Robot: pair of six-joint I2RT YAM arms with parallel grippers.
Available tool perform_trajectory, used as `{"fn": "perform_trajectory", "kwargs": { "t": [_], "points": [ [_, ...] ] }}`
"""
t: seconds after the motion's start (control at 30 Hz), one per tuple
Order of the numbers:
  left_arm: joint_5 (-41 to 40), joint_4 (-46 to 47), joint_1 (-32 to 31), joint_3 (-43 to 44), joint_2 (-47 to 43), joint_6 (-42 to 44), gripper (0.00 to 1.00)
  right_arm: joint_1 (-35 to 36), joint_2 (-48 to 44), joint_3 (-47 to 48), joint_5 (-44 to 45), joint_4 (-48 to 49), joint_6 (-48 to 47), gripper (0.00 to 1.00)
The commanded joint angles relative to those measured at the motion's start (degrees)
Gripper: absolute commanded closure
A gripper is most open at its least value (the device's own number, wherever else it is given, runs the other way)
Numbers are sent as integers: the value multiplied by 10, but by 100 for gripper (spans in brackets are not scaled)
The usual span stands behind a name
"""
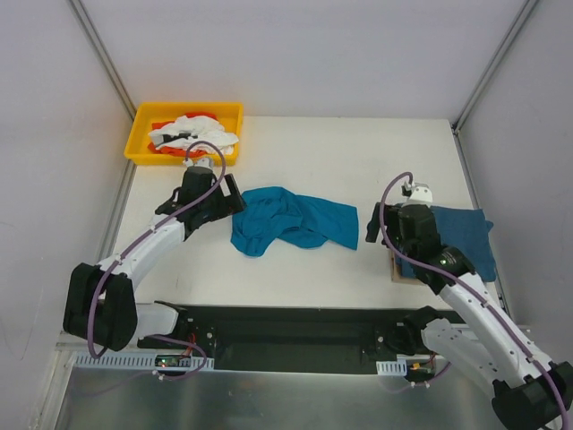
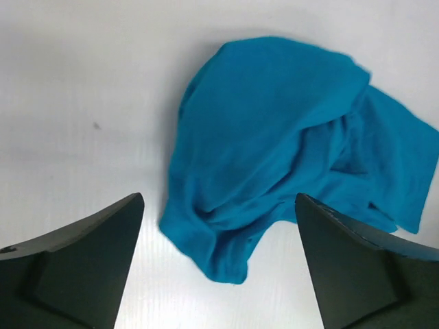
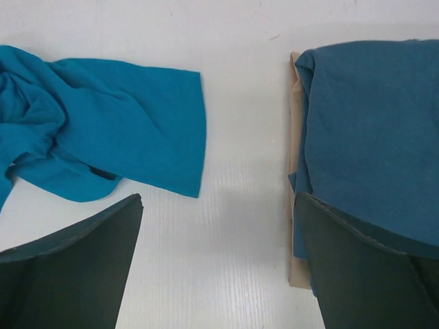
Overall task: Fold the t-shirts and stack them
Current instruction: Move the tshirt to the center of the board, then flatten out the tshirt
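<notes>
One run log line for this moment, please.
left gripper open | right gripper open | crumpled t-shirt centre, unheld | folded t-shirt right side

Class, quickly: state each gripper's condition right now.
Left gripper: open, holding nothing, near the crumpled teal-blue cloth t-shirt.
Right gripper: open, holding nothing.

Light was bright and even, coming from overhead. In the top view the white surface (image 1: 313, 152) looked nearly washed out. A pale sheen lay on it in both wrist views. The crumpled t-shirt (image 2: 274, 151) was sharp, its folds clearly shaded, with only a short, soft shadow along its edge. The dark fingers (image 2: 75, 274) of the left tool (image 2: 219, 199) and the right tool (image 3: 218, 199) sat dim and slightly soft at the lower corners.
</notes>
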Motion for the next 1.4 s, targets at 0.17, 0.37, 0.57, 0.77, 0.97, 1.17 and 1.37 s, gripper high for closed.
{"fn": "perform_trajectory", "kwargs": {
  "t": [0.17, 0.37, 0.57, 0.77, 0.97, 1.17, 1.37],
  "points": [
    [27, 10, 14, -41, -109, -43, 0, 3, 129, 57, -27, -31, 79, 3],
    [49, 5, -84, -8, -64, -57, 1, 2, 239, 102, -31, -66, 153, 3],
    [46, -15, -167, 103, 97, -43, 11, 1, 339, 141, -95, -61, 189, 2],
    [-36, -110, -206, 242, 255, -23, 22, -3, 379, 142, -137, -37, 191, 1],
    [-75, -157, -240, 337, 341, -20, 36, -17, 398, 138, -146, -30, 187, 1],
    [-150, -205, -262, 362, 377, -37, 49, -52, 409, 118, -209, 1, 172, 1],
    [-195, -249, -279, 421, 425, -28, 62, -60, 417, 112, -252, 25, 155, 1]
  ]
}}
